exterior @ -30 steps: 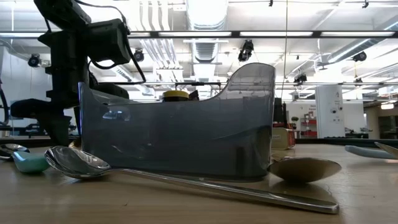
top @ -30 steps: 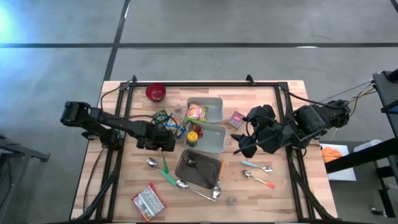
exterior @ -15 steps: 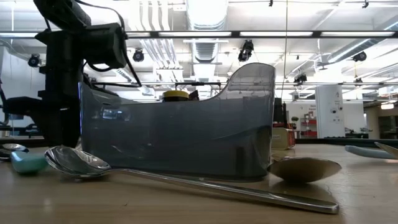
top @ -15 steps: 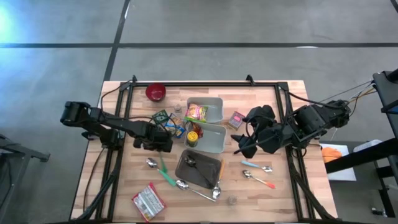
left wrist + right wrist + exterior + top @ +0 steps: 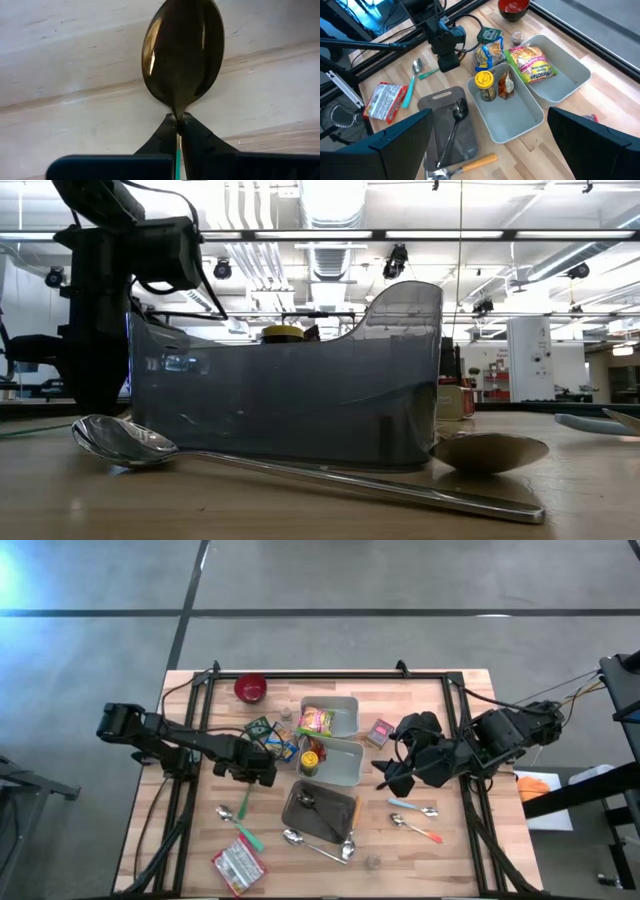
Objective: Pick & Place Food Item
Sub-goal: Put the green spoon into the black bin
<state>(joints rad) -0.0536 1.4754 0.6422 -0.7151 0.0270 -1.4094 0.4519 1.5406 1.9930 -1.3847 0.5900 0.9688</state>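
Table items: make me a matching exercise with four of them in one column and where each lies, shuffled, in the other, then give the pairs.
Items
1. red bowl
2. yellow-lidded jar
3. green-handled spoon
4. pink noodle packet

Places
A. in the light bin nearer the dark tray
B. pinched at its neck by the left tool
C. on the table's far edge
D. in the light bin farther from the dark tray

Pairs: 1-C, 2-A, 3-B, 4-D
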